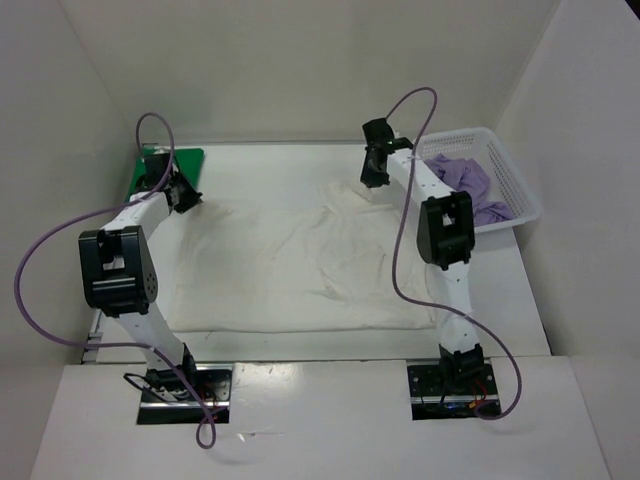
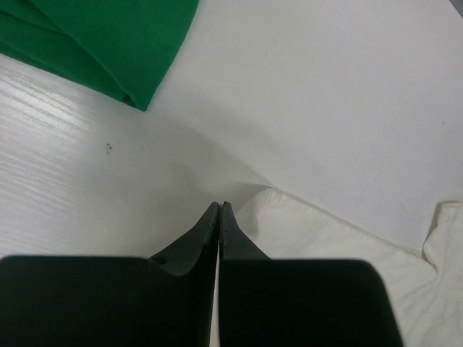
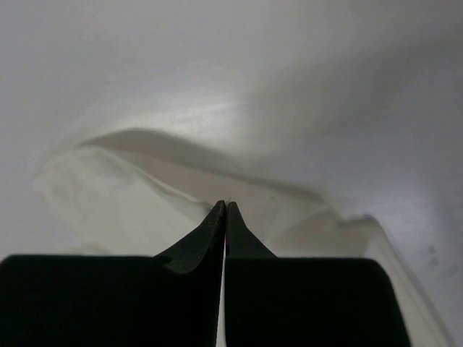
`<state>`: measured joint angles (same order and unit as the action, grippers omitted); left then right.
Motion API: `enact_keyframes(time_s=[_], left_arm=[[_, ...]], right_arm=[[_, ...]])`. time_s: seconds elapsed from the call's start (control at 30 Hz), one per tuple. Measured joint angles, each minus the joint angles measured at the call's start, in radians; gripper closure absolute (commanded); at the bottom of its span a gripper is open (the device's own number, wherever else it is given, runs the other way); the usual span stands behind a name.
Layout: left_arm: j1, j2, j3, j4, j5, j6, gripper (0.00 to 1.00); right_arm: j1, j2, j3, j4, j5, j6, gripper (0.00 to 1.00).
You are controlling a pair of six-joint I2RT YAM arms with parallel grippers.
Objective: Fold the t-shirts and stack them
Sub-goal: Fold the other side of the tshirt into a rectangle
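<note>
Cloth looks limp and light; left gripper (image 1: 184, 196) at 10 o'clock and right gripper (image 1: 375, 176) at 1 o'clock both sit clamped on the white t-shirt (image 1: 290, 262) far corners.

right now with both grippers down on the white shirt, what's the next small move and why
Probably lift both far corners slightly together, then draw them toward the near edge. The left gripper and right gripper are each shut on the far edge of the white t-shirt, which lies spread flat, not yet folded.
</note>
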<state>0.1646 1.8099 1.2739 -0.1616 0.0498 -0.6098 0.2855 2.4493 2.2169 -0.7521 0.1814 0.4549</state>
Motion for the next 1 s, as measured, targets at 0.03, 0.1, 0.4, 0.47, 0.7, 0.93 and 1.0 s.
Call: enact_keyframes(time_s=[0.03, 0.1, 0.4, 0.47, 0.7, 0.93, 1.0], left_arm=[[0.003, -0.008, -0.010, 0.001, 0.004, 0.000, 1.00], [0.010, -0.031, -0.037, 0.005, 0.014, 0.001, 1.00], [0.038, -0.217, -0.183, -0.045, 0.034, 0.005, 1.00], [0.040, -0.269, -0.210, -0.069, 0.034, 0.007, 1.00], [0.056, -0.416, -0.321, -0.127, 0.034, 0.002, 1.00], [0.076, -0.444, -0.352, -0.204, 0.003, 0.000, 1.00], [0.080, -0.444, -0.352, -0.218, -0.018, -0.001, 1.00]], right_arm=[[-0.001, -0.077, -0.088, 0.008, -0.008, 0.000, 1.00], [-0.003, -0.212, -0.215, 0.016, -0.019, 0.001, 1.00], [-0.023, -0.786, -0.766, 0.106, -0.064, 0.046, 1.00], [-0.034, -0.876, -0.884, 0.110, -0.078, 0.056, 1.00], [-0.069, -1.103, -1.095, 0.021, -0.115, 0.076, 1.00], [-0.094, -1.272, -1.135, -0.050, -0.129, 0.089, 1.00], [-0.094, -1.277, -1.143, -0.067, -0.132, 0.097, 1.00]])
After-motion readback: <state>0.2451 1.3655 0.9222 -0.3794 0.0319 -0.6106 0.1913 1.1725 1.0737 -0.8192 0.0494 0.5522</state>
